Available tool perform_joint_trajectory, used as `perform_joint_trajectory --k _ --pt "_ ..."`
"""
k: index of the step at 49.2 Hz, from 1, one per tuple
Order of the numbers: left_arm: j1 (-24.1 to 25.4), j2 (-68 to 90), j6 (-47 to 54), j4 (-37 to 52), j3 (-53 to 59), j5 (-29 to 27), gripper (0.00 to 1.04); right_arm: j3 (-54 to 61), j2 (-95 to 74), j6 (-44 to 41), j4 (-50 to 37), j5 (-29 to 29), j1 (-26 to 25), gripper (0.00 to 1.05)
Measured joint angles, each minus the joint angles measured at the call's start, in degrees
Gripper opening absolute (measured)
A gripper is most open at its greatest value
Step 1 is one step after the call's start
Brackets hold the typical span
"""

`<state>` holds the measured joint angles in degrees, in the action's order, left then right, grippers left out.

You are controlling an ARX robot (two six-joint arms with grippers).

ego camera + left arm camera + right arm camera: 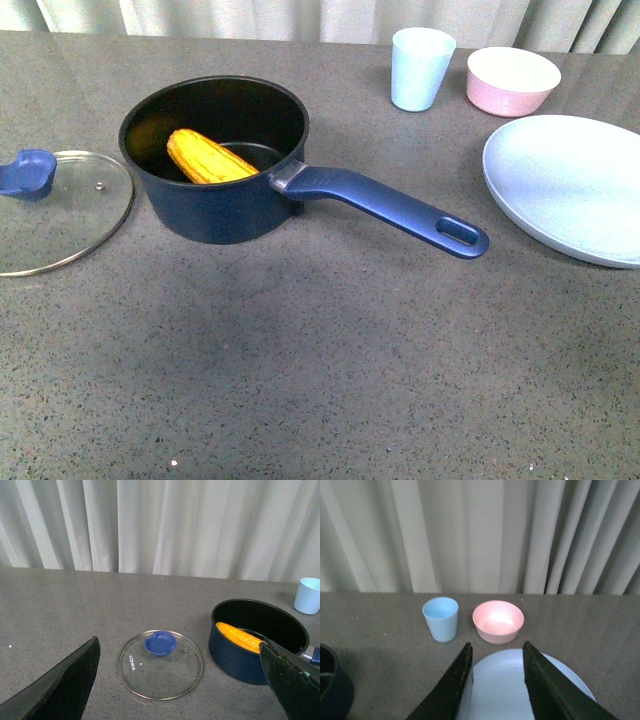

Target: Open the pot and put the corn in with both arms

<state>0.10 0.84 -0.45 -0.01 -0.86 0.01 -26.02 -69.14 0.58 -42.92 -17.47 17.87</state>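
Note:
The dark blue pot (225, 205) stands open on the grey table, its long handle (390, 207) pointing to the right. The yellow corn (207, 158) lies inside it, also seen in the left wrist view as the corn (239, 636) in the pot (235, 660). The glass lid (60, 215) with its blue knob (28, 172) lies flat to the left of the pot. My left gripper (180, 655) hangs open above the lid (161, 672). My right gripper (495, 652) is open over the pale blue plate (495, 695). Neither arm shows in the front view.
A pale blue cup (421, 68) and a small pink bowl (512, 80) stand at the back right. A large pale blue plate (575, 185) lies at the right edge. Curtains hang behind the table.

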Motion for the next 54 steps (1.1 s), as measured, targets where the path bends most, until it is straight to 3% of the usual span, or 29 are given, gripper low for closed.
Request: perform_joint_trajectory --k 6,32,37,54 --pt "0.00 0.00 0.00 0.00 0.00 -0.02 0.96 7.52 6.12 -0.22 -0.92 4.02 -3.78 0.02" --pt "0.00 0.00 0.00 0.00 0.00 -0.02 0.96 20.63 25.09 -0.42 4.92 12.22 -12.28 0.02" --pt "0.00 0.00 0.00 0.00 0.00 0.00 0.96 21.97 28.98 -0.42 7.52 17.05 -16.28 0.02" --pt "0.00 0.00 0.00 0.00 0.00 -0.02 0.96 24.70 37.20 -0.42 11.50 17.40 -17.75 0.02"
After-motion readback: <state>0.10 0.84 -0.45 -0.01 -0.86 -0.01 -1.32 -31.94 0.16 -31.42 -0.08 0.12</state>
